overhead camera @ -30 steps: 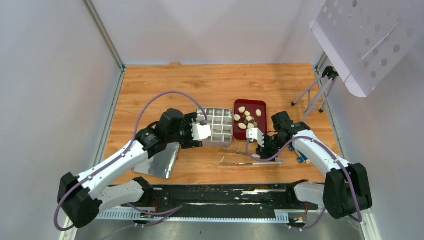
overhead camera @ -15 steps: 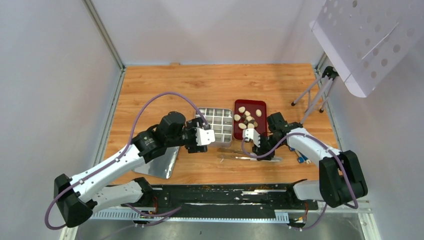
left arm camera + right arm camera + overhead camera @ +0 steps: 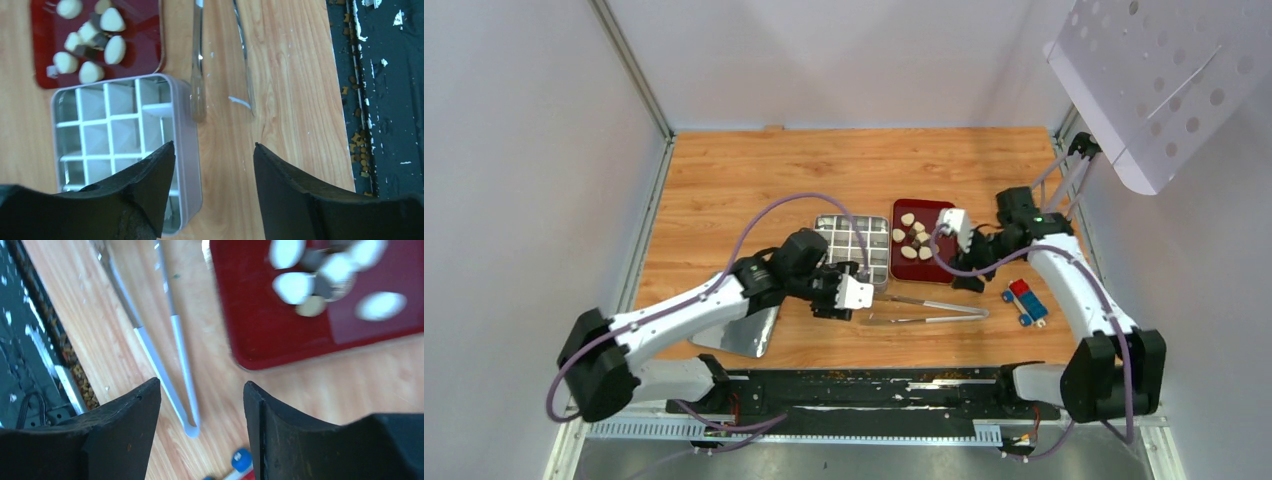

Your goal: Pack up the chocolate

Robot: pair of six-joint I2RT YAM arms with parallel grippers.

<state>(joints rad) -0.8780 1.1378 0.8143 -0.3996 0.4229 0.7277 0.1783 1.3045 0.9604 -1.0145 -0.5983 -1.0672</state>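
The chocolate [image 3: 913,238] lies heaped in the red tray [image 3: 946,208] at the middle of the desk [image 3: 754,180] (cream-white and dark brown pieces mixed together). A metal tin [image 3: 852,238] divided into compartments stands just left of the tray. The left gripper [image 3: 860,293] hovers at the tin's near right corner, its jaws wide with nothing between them. The right gripper [image 3: 954,224] hangs at the tray's right edge, jaws likewise apart and holding nothing. Long tongs [image 3: 929,310] lie on the desk in front of tin and tray, and a small red-and-blue block [image 3: 1026,297] rests to their right.
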